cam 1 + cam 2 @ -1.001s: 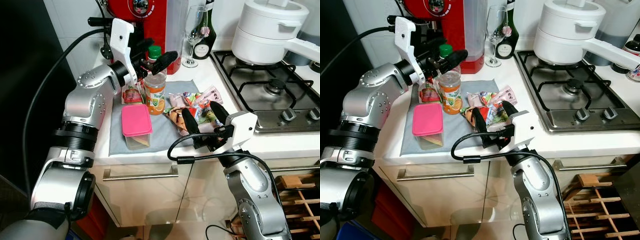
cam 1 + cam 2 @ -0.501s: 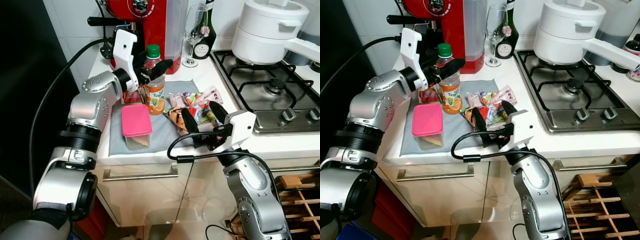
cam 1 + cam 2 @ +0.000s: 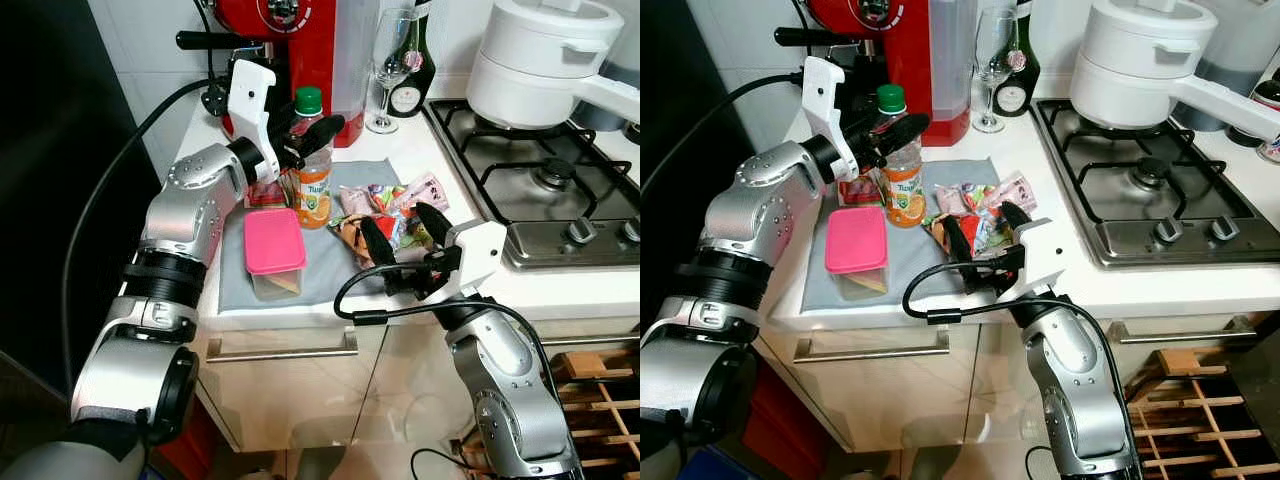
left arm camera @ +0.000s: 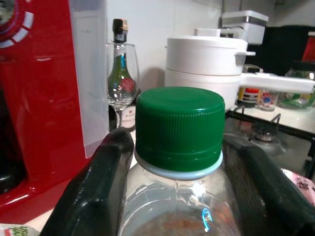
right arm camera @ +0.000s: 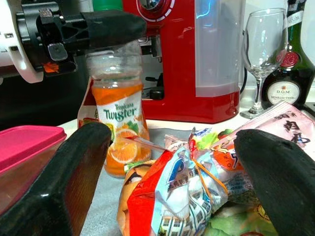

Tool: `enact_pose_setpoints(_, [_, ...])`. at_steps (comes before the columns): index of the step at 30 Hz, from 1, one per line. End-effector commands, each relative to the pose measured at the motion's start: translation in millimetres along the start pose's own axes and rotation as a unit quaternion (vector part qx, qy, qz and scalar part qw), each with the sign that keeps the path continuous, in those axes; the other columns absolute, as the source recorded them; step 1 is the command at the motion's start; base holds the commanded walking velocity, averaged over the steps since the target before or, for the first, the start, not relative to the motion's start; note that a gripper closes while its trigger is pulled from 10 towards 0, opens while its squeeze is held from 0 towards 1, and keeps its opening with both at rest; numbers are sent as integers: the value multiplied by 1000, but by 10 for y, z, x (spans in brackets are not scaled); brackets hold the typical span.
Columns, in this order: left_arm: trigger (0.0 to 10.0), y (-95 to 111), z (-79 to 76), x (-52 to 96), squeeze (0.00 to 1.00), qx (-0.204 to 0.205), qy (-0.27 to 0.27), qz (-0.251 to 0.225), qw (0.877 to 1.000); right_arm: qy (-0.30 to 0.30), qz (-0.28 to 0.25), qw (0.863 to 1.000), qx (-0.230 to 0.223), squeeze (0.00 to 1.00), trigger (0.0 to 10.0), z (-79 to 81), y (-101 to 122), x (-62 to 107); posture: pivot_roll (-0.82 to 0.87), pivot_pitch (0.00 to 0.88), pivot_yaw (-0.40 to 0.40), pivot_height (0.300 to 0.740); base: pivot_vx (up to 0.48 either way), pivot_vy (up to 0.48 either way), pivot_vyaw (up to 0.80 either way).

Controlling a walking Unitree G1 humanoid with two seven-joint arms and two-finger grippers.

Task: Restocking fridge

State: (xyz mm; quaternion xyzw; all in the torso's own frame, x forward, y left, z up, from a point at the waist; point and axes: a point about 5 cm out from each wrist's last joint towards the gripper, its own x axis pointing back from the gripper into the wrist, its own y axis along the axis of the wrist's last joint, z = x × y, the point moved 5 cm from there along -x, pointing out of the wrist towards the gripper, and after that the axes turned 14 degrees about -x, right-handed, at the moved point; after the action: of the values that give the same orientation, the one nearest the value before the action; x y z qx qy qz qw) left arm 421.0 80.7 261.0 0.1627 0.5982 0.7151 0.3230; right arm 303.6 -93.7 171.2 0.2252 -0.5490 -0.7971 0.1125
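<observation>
An orange juice bottle [image 3: 313,188] with a green cap [image 4: 179,127] stands on a grey cloth [image 3: 330,272] on the counter. My left gripper [image 3: 306,136] reaches in from the left and is shut on the bottle's neck just under the cap, one black finger [image 4: 98,187] on each side. A pink-lidded container [image 3: 272,242] lies in front of the bottle. To its right sits a heap of colourful snack packets [image 3: 388,203]. My right gripper [image 3: 397,222] hovers open at the near side of that heap, its fingers [image 5: 74,167] spread wide and empty.
A red coffee machine [image 3: 290,30], a wine glass [image 3: 390,60] and a dark bottle [image 3: 410,75] stand behind the cloth. A white pot [image 3: 545,60] sits on the gas hob [image 3: 540,175] to the right. A flat meat packet [image 3: 262,191] lies beside the juice bottle.
My left gripper has come down from cap level and now sits around the bottle's neck. The right gripper has barely shifted.
</observation>
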Motion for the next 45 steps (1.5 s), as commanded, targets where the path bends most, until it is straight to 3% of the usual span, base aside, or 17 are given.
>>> enact_pose_setpoints(1, [0, 350, 95, 9, 0, -22, 18, -58, 998, 0, 3, 1000, 3, 0, 10000, -9, -15, 0, -111, 0, 41, 740, 0, 0, 0])
enact_pose_setpoints(6, [0, 694, 109, 52, 0, -43, 19, -116, 992, -2, 3, 1000, 2, 0, 10000, -16, -21, 0, -107, 0, 43, 740, 0, 0, 0])
enact_pose_setpoints(12, [0, 836, 92, 89, 0, -59, 24, -134, 989, -3, 4, 1000, 2, 0, 10000, -15, -36, -4, -104, 0, 45, 740, 0, 0, 0])
enact_pose_setpoints(18, [0, 1107, 249, 393, 0, -122, 68, -157, 978, -43, -31, 998, 20, 0, 10000, -132, 103, 1, -100, 0, 50, 740, 0, 0, 0])
enact_pose_setpoints(19, [3059, 1163, 297, 477, 0, -133, 91, -164, 973, -72, -55, 995, 33, 0, 10000, -225, 197, -3, -86, 0, 43, 740, 0, 0, 0])
enact_pose_setpoints(21, [3059, 1189, 319, 520, 0, -138, 108, -169, 970, -90, -70, 993, 40, 0, 10000, -282, 255, -5, -80, 0, 39, 740, 0, 0, 0])
enact_pose_setpoints(22, [10000, 1180, 312, 524, 0, -135, 112, -170, 970, -99, -78, 991, 44, 0, 10000, -307, 284, -5, -72, 0, 35, 740, 0, 0, 0])
enact_pose_setpoints(25, [10000, 1035, 292, 518, 0, -120, 135, -161, 970, -122, -101, 986, 53, 0, 10000, -366, 357, -11, -65, 0, 30, 740, 0, 0, 0])
enact_pose_setpoints(29, [10000, 941, 247, 502, 0, -130, 141, -148, 970, -123, -103, 986, 55, 0, 10000, -371, 362, -23, -68, 0, 22, 740, 0, 0, 0])
enact_pose_setpoints(39, [10000, 840, 219, 453, 0, -136, 176, -132, 966, -110, -89, 988, 56, 0, 10000, -330, 223, -107, -72, 0, 10, 740, -192, 0, 0])
enact_pose_setpoints(43, [10000, 885, 268, 487, 0, -163, 201, -139, 956, -111, -83, 989, 53, 0, 10000, -330, 169, -95, -71, 0, 6, 740, -386, 0, 0])
enact_pose_setpoints(44, [10000, 1007, 285, 530, 0, -199, 221, -159, 941, -111, -80, 989, 53, 0, 10000, -336, 148, -87, -73, 0, 4, 740, -398, 0, 0])
enact_pose_setpoints(45, [10000, 1007, 285, 530, 0, -199, 221, -159, 941, -111, -80, 989, 53, 0, 10000, -336, 148, -87, -73, 0, 4, 740, -398, 0, 0])
